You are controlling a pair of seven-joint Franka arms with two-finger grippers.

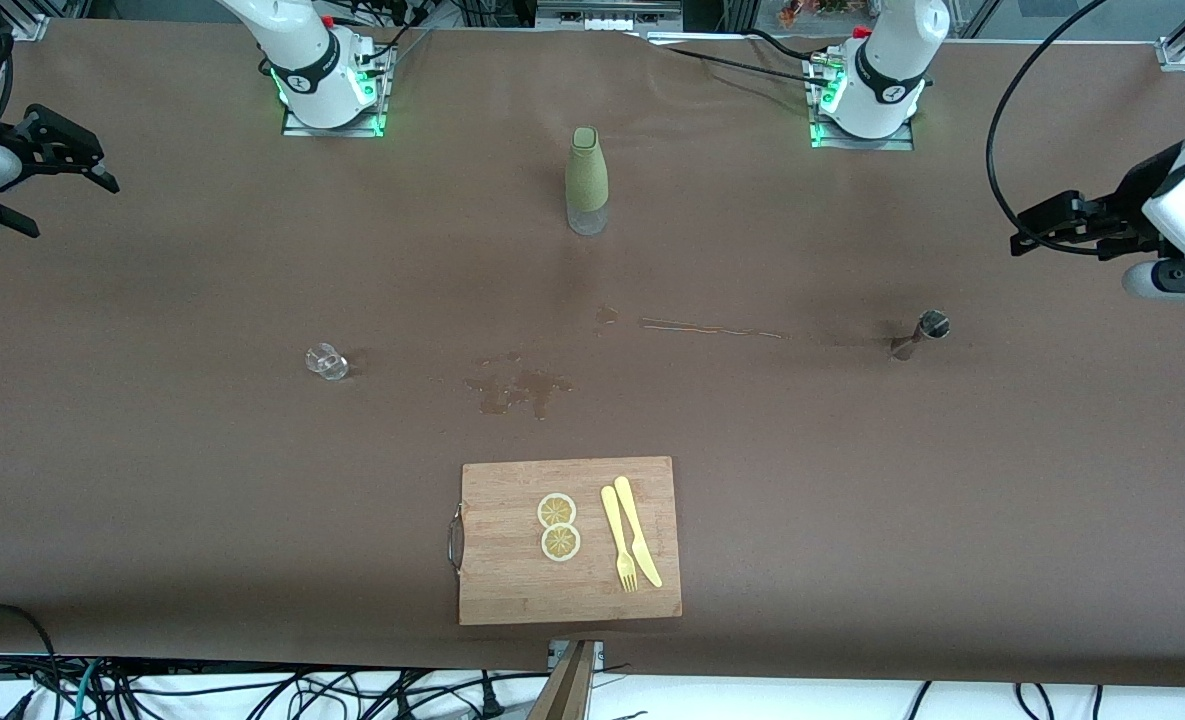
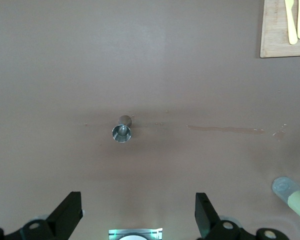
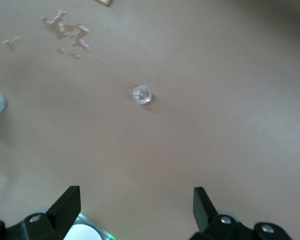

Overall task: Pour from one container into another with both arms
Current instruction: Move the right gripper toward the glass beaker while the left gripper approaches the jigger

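White arms raised at table ends; left gripper and right gripper fingers spread, empty.

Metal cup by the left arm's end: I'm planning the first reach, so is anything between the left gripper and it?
Nothing visible. The left gripper hangs open above bare table, and the metal cup stands alone on it. The spill streak and the green bottle lie off toward the table's middle.
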